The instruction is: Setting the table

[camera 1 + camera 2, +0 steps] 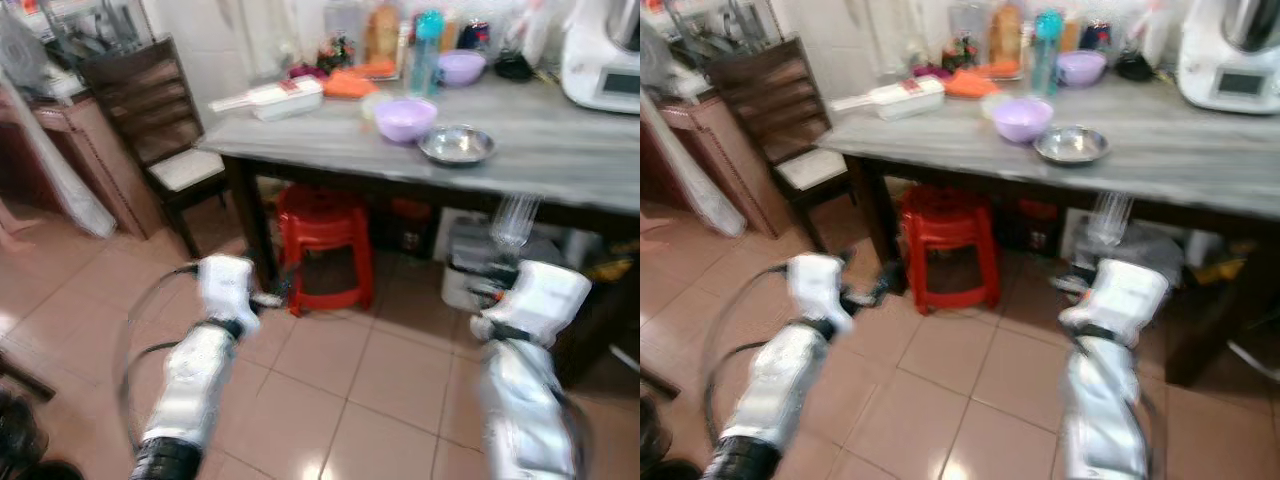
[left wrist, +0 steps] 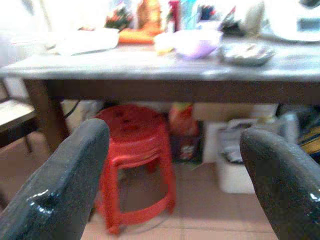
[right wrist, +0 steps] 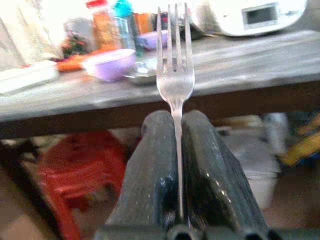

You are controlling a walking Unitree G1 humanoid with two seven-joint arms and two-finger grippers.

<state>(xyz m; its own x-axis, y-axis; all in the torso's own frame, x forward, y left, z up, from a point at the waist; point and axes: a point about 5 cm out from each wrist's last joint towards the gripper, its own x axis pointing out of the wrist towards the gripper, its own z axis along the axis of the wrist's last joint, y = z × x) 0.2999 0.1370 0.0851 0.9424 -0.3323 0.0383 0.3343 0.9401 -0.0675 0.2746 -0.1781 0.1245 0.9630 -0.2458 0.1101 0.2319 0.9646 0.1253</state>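
Observation:
My right gripper [image 3: 176, 119] is shut on the handle of a silver fork [image 3: 175, 80], tines pointing up toward the table. In the left eye view the fork [image 1: 515, 220] blurs above my right wrist, just below the table's front edge. The grey-topped dark table [image 1: 560, 150] stands ahead, with a purple bowl [image 1: 405, 118] and a shallow steel bowl [image 1: 457, 145] near its front. My left gripper [image 2: 175, 135] is open and empty, held low in front of the red stools.
Stacked red plastic stools [image 1: 325, 245] stand under the table beside white bins [image 1: 470, 270]. A dark wooden chair [image 1: 150, 110] stands at the table's left end. Bottles, a second purple bowl [image 1: 461, 66], a white box [image 1: 280, 98] and a white appliance [image 1: 605, 60] crowd the back.

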